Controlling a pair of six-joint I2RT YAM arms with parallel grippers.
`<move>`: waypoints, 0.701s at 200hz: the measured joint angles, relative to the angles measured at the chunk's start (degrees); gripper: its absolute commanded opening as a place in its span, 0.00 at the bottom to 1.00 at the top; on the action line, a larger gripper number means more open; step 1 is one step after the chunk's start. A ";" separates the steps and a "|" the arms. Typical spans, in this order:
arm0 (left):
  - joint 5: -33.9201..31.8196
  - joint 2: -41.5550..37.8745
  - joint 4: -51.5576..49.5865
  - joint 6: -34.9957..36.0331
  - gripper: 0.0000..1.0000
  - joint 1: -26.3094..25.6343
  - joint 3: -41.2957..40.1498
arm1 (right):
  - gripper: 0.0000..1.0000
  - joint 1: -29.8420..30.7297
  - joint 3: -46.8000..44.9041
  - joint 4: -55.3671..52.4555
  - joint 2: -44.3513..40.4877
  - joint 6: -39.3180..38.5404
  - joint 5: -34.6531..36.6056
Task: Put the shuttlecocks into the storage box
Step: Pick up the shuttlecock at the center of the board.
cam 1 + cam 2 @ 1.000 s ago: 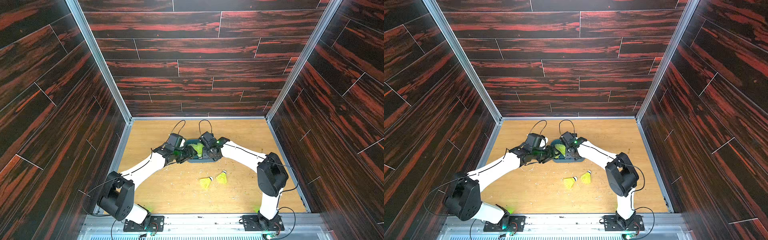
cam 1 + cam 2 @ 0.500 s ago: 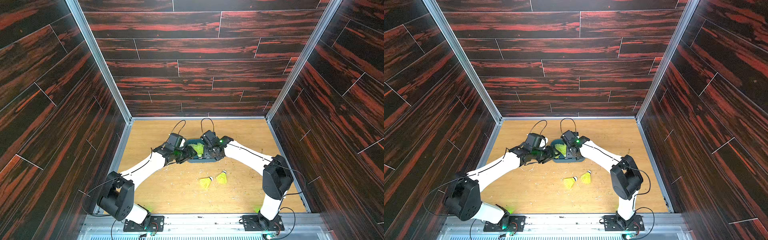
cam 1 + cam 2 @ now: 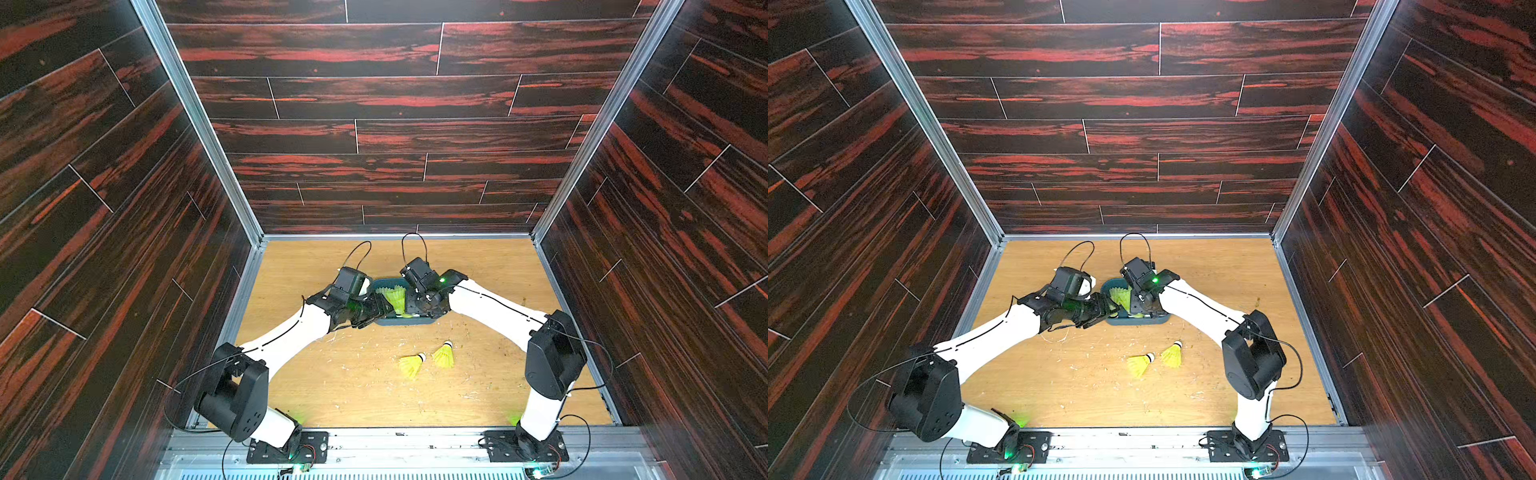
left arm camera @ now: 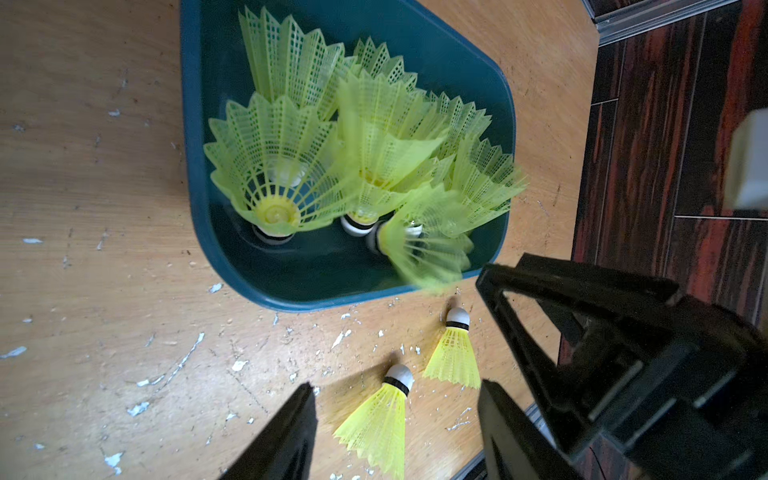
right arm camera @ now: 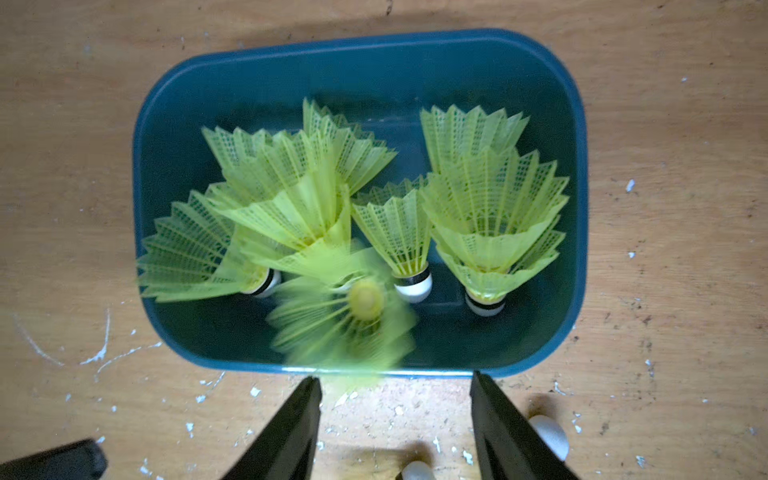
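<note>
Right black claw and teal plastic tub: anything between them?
A blurred neon-yellow mesh shuttlecock over the near rim of the teal plastic tub, clear of the open right gripper, in the right wrist view.

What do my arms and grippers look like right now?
The left arm and right arm match: white links, bulky black joints, thin black cables looping above the wrists, green lights. The left gripper and right gripper have flat, tapered black fingers.

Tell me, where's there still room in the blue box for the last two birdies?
The storage box has a bare strip of floor between the open skirts and the long wall they face, plus both corners beside the cork tips. The middle is crowded with overlapping shuttlecocks.
</note>
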 measured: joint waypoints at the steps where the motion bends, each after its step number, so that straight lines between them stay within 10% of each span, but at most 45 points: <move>1: 0.00 0.00 0.00 0.00 0.66 0.00 0.00 | 0.66 0.04 0.00 0.00 0.00 -0.02 0.00; 140: 0.00 -2.51 -1.33 1.97 0.66 0.00 -1.14 | 0.60 1.33 0.59 -0.46 0.96 0.52 1.79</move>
